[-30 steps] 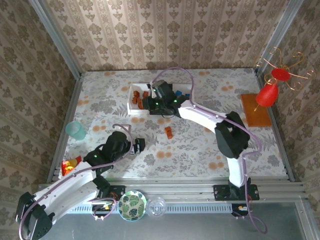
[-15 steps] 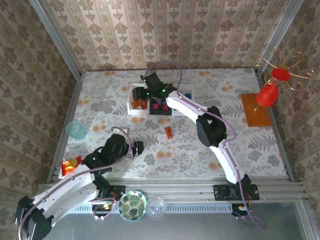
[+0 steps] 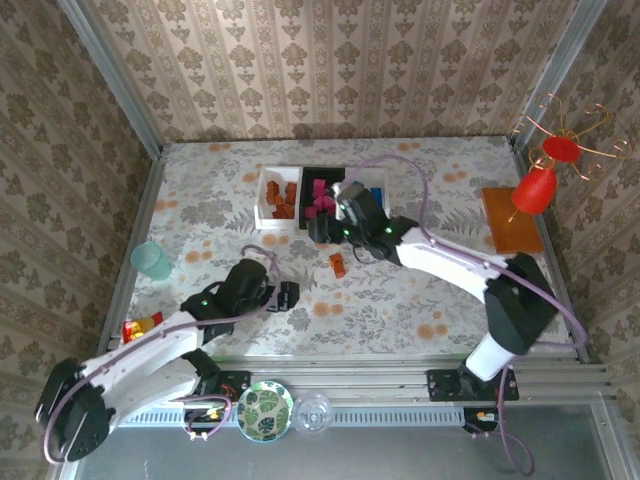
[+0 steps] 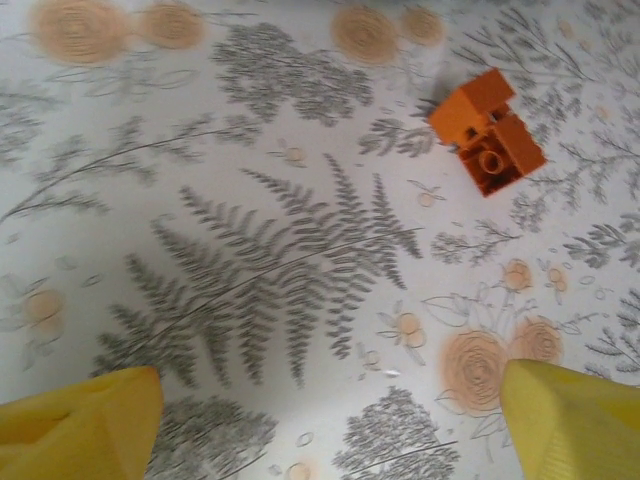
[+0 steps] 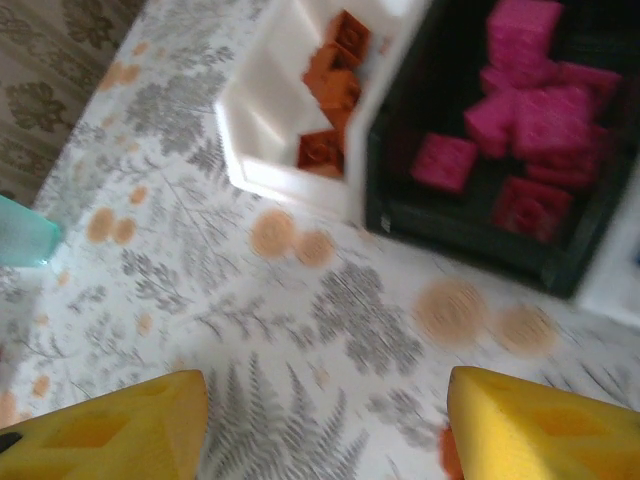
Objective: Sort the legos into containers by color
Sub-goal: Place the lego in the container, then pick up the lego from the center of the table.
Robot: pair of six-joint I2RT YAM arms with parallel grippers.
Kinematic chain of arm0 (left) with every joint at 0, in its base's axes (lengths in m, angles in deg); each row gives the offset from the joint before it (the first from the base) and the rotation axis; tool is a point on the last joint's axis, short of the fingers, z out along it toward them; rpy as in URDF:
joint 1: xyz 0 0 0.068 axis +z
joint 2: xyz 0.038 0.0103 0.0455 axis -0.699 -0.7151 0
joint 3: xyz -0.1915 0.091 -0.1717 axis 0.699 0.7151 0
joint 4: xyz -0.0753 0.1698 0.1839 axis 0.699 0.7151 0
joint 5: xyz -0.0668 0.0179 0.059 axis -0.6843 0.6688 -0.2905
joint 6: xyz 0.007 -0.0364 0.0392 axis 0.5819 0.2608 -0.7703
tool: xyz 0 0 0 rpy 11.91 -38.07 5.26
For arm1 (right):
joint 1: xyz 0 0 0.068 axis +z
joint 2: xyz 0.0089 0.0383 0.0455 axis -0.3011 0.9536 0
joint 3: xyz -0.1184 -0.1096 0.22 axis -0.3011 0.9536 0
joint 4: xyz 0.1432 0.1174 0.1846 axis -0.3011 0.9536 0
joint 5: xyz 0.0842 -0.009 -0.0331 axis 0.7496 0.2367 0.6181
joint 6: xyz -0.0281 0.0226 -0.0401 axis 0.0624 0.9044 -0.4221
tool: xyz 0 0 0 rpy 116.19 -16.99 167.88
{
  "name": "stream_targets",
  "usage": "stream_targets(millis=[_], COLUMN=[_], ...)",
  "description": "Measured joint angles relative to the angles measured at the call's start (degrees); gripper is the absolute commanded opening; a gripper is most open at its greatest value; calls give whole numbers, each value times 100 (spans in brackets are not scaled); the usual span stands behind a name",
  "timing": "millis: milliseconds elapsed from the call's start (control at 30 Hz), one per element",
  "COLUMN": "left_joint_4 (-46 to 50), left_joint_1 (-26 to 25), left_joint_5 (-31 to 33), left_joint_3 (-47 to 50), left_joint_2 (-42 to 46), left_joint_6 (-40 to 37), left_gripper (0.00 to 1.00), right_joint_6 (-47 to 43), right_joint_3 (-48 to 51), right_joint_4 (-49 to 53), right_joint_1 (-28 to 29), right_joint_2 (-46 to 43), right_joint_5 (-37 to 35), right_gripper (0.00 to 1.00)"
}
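Note:
Three joined containers stand at the back of the table. The left white bin [image 3: 264, 196] [image 5: 268, 118] holds orange-brown legos [image 5: 332, 72]. Magenta legos [image 5: 524, 88] lie in the middle black bin [image 5: 462, 232], and blue legos [image 3: 376, 193] in the right white one. One orange lego [image 3: 338, 264] [image 4: 488, 130] lies loose on the table. My right gripper [image 3: 320, 231] [image 5: 322, 425] hangs open and empty just in front of the bins. Open as well, the left gripper [image 3: 290, 296] [image 4: 325, 430] is low over the cloth, short of the loose lego.
A teal cup [image 3: 152, 260] [image 5: 20, 232] stands at the left. A red-and-yellow item [image 3: 140, 328] lies at the left rail. An orange board [image 3: 511, 220] and a red ornament [image 3: 535, 188] are at the right. A green-patterned plate [image 3: 265, 410] sits on the front frame.
My right gripper has drawn back from over the left white bin to the table in front of the bins, and its jaws have opened. The left gripper has shifted a little right.

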Motion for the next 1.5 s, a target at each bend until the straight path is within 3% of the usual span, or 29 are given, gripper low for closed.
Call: stream_targets(millis=[333,600,833,1033,1233,1500], left_joint_4=[-807,-1045,-1119,-1158,-1266,-1172], left_joint_1=[-664,-870,-903,-903,-903,-894], left_joint_5=[-332,-245,136,343,382,352], left_joint_3=[-1650,-2334,-2704,-2815,-2592,-1593], left_joint_2=[-2813,-4068,-4780,-4979,-4780,-3386], left_joint_6=[-428,-435,-442,-483,-437,-173], left_gripper=[72,63,54,34,22,19], right_joint_6=[192,304,304,304,304,304], right_joint_3=[2312,2918,2944,3034,3095,3095], right_joint_4=[136,483,662,678,715,658], right_joint_1=[-341,-573,-603,-603,-603,-603], right_joint_2=[-2140,-3622,-4000,-4041,-4133,-4039], right_joint_5=[-717,-944,-966,-966,-966,-962], right_gripper=[67,68,68,68,68,68])
